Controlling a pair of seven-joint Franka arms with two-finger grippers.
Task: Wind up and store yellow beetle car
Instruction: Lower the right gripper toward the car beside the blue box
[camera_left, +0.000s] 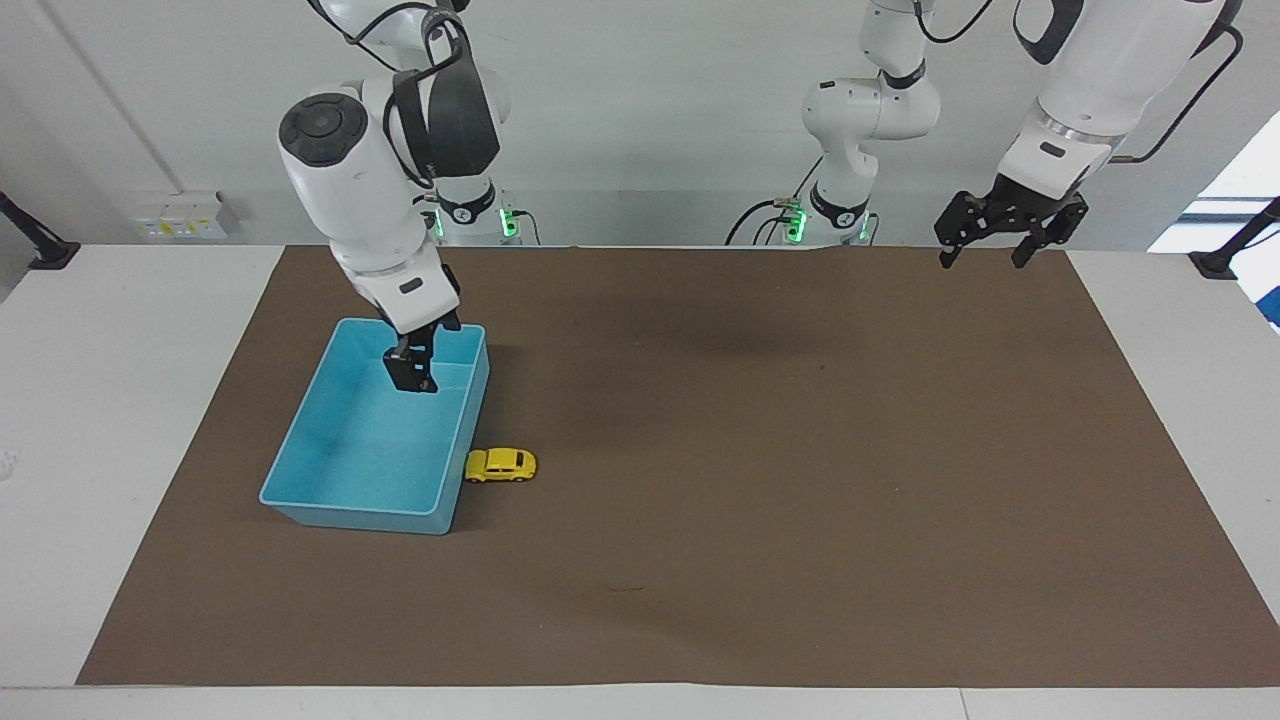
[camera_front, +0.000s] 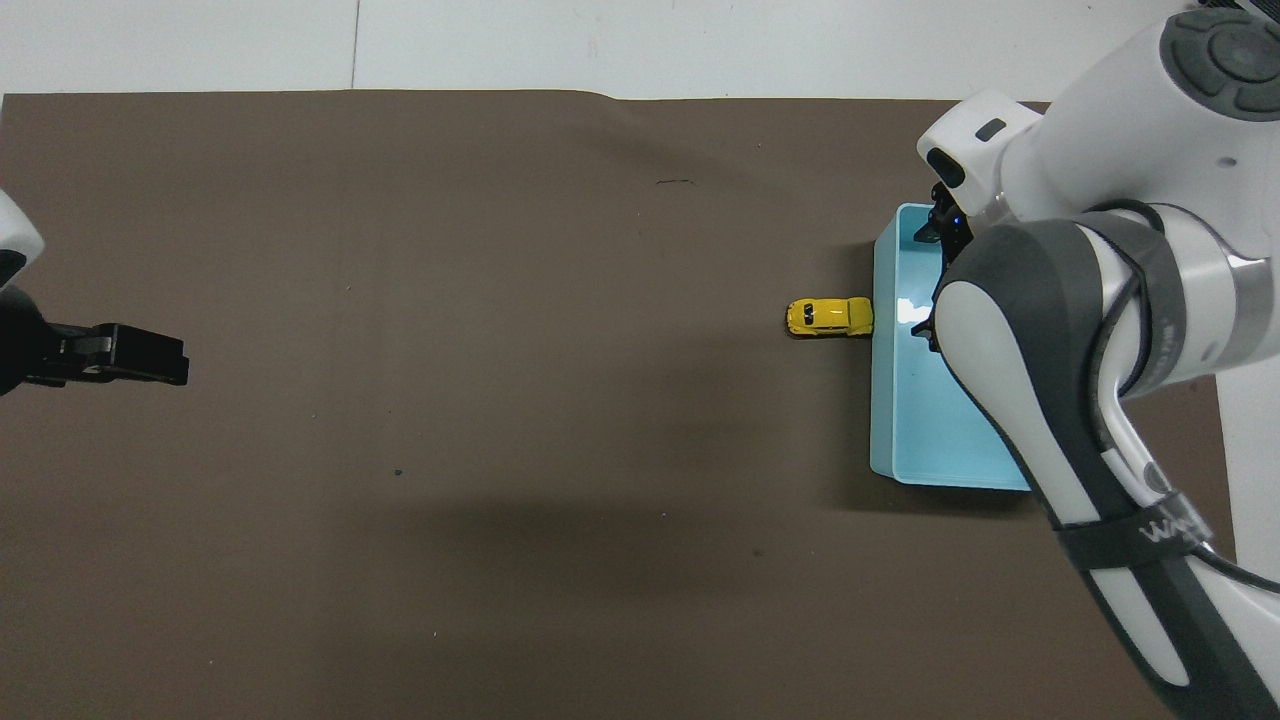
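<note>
The yellow beetle car stands on the brown mat, touching the long wall of the blue bin that faces the left arm's end; it also shows in the overhead view. My right gripper hangs open and empty high over the bin's side nearer to the car, apart from the car. In the overhead view my right arm covers much of the bin, and only the fingertips show. My left gripper is open and empty, held high over the mat's edge at the left arm's end.
The brown mat covers most of the white table. The bin holds nothing that I can see. The left gripper also shows in the overhead view.
</note>
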